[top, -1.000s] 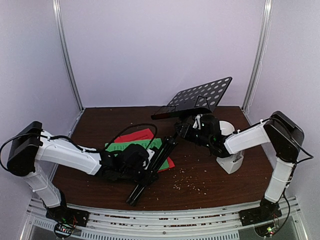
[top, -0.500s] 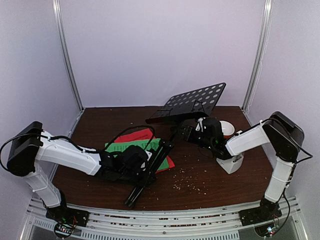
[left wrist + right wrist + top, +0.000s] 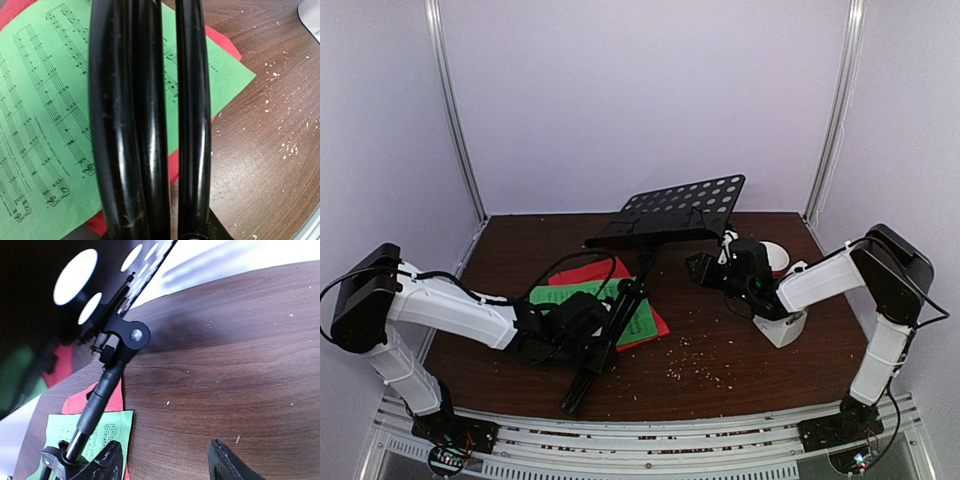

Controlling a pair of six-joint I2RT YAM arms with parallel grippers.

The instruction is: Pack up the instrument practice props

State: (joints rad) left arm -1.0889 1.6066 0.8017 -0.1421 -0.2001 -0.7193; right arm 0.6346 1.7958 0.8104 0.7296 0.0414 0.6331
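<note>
The music stand [image 3: 672,208] leans across the middle of the table [image 3: 520,240]. Its perforated tray is raised toward the back wall and its folded tripod legs slant down to the front edge. The left gripper [image 3: 592,332] sits low on those legs. Its fingers are hidden behind the black tubes that fill the left wrist view, but it appears clamped around them. Beneath the legs lie the green music sheet [image 3: 45,115] and, under it, the red music sheet [image 3: 222,42], both flat on the table. The right gripper [image 3: 167,462] hangs just beside the stand's pole with its fingers [image 3: 225,465] spread apart and nothing between them. The white metronome [image 3: 783,326] stands near the right side, partly covered by the right arm. White crumbs [image 3: 695,365] dot the wood in front.
</note>
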